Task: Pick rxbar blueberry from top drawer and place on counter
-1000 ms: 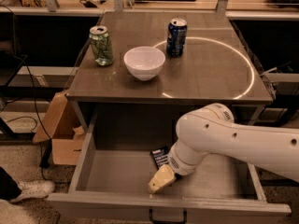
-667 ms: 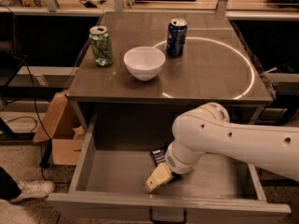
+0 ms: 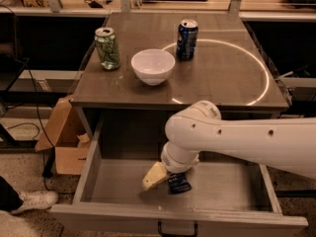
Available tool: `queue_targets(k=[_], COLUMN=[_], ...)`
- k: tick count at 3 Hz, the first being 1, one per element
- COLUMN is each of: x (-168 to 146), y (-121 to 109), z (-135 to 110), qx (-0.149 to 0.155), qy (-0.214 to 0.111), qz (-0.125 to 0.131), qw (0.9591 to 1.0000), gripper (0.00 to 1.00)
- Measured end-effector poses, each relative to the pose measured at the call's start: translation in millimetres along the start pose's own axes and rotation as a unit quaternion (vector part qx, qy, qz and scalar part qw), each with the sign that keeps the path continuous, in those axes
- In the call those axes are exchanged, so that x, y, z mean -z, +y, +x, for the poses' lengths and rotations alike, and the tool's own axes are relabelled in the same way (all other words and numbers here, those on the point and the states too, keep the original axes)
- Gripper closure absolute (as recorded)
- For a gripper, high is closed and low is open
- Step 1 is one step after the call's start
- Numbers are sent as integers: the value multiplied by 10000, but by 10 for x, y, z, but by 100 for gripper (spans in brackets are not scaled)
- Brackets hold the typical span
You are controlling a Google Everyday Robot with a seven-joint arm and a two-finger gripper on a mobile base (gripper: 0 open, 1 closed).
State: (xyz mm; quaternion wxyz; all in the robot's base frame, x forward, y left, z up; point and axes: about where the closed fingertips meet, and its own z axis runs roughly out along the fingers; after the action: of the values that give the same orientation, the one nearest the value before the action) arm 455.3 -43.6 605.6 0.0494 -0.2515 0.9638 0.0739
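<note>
1. Rxbar blueberry (image 3: 178, 183) lies on the floor of the top drawer (image 3: 113, 186), near its front.
2. The arm (image 3: 237, 139) enters from 3 o'clock and bends down into the drawer.
3. The gripper (image 3: 154, 176) points toward 8 o'clock; it is spread wide.
4. The bar is just beside it at 4 o'clock, and its long axis seems to run from 11 to 5.

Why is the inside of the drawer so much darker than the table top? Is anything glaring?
Camera view: light comes from above, so the counter is bright, while the back of the top drawer lies in its shadow. The curved reflection on the counter gleams brightest. The gripper, low in the drawer beside the rxbar blueberry, sits in the light.
</note>
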Motion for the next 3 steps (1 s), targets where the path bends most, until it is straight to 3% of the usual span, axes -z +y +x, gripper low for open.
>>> queue_targets(k=[2, 3], x=[-132, -132], y=[-349, -349], z=[202, 202], qx=[-414, -414], qy=[84, 84], qz=[-37, -37], qw=[9991, 9991], gripper=[2, 25])
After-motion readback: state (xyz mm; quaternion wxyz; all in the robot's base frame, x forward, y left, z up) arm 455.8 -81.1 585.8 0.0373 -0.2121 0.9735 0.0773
